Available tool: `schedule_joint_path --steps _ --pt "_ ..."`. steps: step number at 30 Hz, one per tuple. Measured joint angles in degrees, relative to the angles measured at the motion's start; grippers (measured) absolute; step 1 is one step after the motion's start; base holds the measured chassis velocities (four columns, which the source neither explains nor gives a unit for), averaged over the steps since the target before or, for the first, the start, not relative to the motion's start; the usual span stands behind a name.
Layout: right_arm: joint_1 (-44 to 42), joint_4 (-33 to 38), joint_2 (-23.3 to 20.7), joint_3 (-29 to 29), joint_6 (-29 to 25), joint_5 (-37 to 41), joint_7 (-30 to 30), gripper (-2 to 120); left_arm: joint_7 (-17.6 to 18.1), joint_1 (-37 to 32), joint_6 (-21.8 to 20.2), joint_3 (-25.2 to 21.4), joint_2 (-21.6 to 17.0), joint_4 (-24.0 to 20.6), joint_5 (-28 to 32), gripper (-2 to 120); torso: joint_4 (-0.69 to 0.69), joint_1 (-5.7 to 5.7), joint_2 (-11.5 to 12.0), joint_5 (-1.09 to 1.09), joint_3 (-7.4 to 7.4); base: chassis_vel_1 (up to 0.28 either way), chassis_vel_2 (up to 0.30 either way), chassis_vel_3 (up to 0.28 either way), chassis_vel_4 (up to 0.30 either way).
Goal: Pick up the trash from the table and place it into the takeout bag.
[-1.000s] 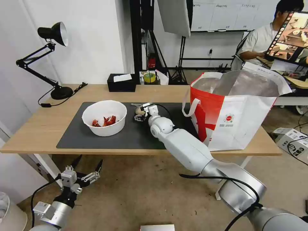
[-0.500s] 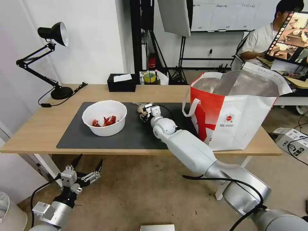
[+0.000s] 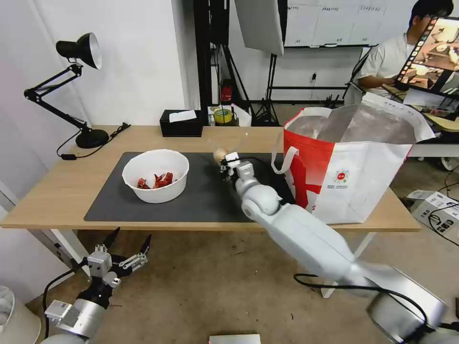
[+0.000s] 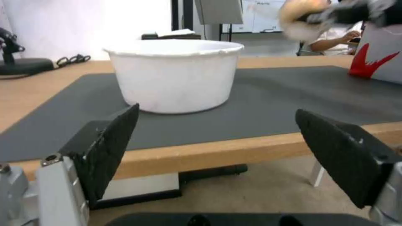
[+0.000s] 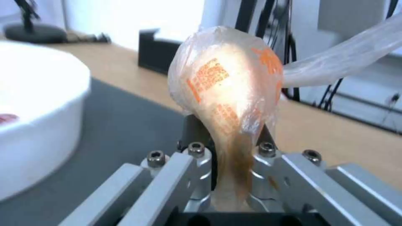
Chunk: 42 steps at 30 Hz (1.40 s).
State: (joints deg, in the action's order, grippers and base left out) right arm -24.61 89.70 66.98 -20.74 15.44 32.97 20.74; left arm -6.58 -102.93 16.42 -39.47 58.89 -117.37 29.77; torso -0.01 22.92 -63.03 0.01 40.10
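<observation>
Right gripper [image 3: 224, 160]: raised above the dark mat [image 3: 201, 198], jaws clamped on the bagged bun [image 5: 228, 91]; in the right wrist view the bun bulges out past the jaws, squeezed thin where they pinch it, with a tail of clear plastic trailing off to one side.
Bun's place: held in the air off the desk [image 3: 52, 191], between the white bowl [image 3: 155, 181] and the takeout bag [image 3: 351, 167].
Bowl: stands on the mat to the left of the right jaws, near them but apart; red shell scraps [image 3: 158, 180] lie in its bottom.
Takeout bag: upright at the desk's right end, to the right of the right jaws, mouth open and silver foil lining showing; what lies inside cannot be told.
Left gripper [image 3: 125, 248]: held in front of the desk's near edge, a little above the height of the top, jaws spread wide and holding nothing; the left wrist view shows the bowl beyond them.
Tissue box [image 3: 180, 123]: black, at the desk's far edge, well behind both jaws.
</observation>
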Motion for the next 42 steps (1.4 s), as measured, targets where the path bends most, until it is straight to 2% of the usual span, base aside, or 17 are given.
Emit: schedule_joint_path --steps 5,9,14,21,27,32,35,42 --pt "-5.4 11.6 -5.0 3.0 -0.6 -2.9 0.4 6 0.0 -0.4 0.0 -1.3 -0.6 -0.4 0.6 100 0.0 0.0 0.0 -0.01 0.0 0.0 0.0 0.0 0.0" --pt "-9.9 16.8 -6.5 5.5 -2.4 -5.8 1.0 6 0.0 -0.6 0.1 -1.2 -0.1 -0.4 0.2 100 0.0 -0.01 0.0 0.0 0.0 0.0 0.0 0.0 0.0" --pt "-13.3 20.7 -7.9 8.3 -3.6 -8.0 3.2 6 0.0 -0.6 0.1 -0.9 0.2 -0.4 -0.1 100 0.0 0.0 0.0 0.0 0.0 0.0 0.0 0.0 0.0" --pt "-13.9 23.6 -12.3 14.6 -9.7 -12.1 5.0 6 0.0 -0.9 0.2 -0.6 0.2 -0.5 -0.4 100 0.0 0.0 0.0 0.0 0.0 0.0 0.0 0.0 0.0" --pt "-14.1 25.8 -14.2 19.3 -9.9 -11.5 9.3 6 0.1 -0.9 0.2 0.0 0.3 -0.6 -0.9 100 0.0 0.0 0.0 0.0 0.0 0.0 0.0 0.0 0.0" --pt "-13.2 27.5 -16.1 22.4 -7.1 -8.2 15.0 6 0.1 -0.7 0.2 0.5 0.2 -0.7 -1.1 100 0.01 0.0 0.0 -0.01 0.0 0.0 0.0 0.0 0.0" --pt "-12.3 28.1 -18.0 24.4 -2.8 -2.7 21.1 6 0.0 -0.3 0.1 1.0 0.0 -0.7 -1.1 100 0.0 0.0 0.0 0.0 0.0 0.0 0.0 0.0 0.0" --pt "-10.6 26.8 -19.7 25.5 0.8 3.8 25.3 6 0.1 0.2 -0.1 2.0 0.0 -0.4 -1.3 100 0.0 0.0 0.0 -0.01 0.0 0.0 0.0 0.0 0.0"
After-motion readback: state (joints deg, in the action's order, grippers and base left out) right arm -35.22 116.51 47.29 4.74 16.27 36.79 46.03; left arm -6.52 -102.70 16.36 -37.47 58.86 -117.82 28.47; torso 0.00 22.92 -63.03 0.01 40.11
